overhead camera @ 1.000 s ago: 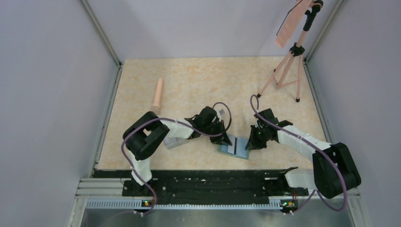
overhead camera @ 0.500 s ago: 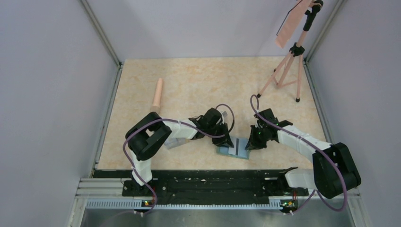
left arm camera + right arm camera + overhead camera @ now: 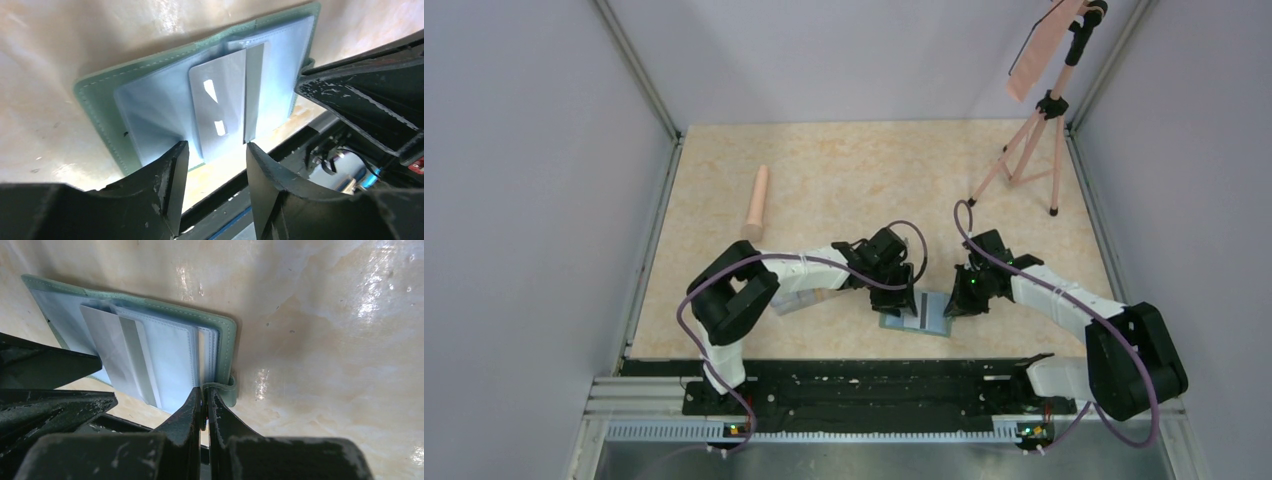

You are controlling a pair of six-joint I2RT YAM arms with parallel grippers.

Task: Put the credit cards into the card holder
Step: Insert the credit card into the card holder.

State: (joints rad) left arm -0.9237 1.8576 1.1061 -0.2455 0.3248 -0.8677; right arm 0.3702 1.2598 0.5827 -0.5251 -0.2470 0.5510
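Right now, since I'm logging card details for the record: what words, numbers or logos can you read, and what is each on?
No text can be read anywhere.
Credit card in the open card holder: pale face with a grey stripe and two bright marks, no letters.
Clear pocket pages: no print visible.
Board on the tripod: looks blank, too small to be sure.

Green card holder [image 3: 95,117], pale grey-striped card [image 3: 220,107]

Green card holder [image 3: 95,115] lying open flat; pale striped card [image 3: 220,110] resting on its inside.
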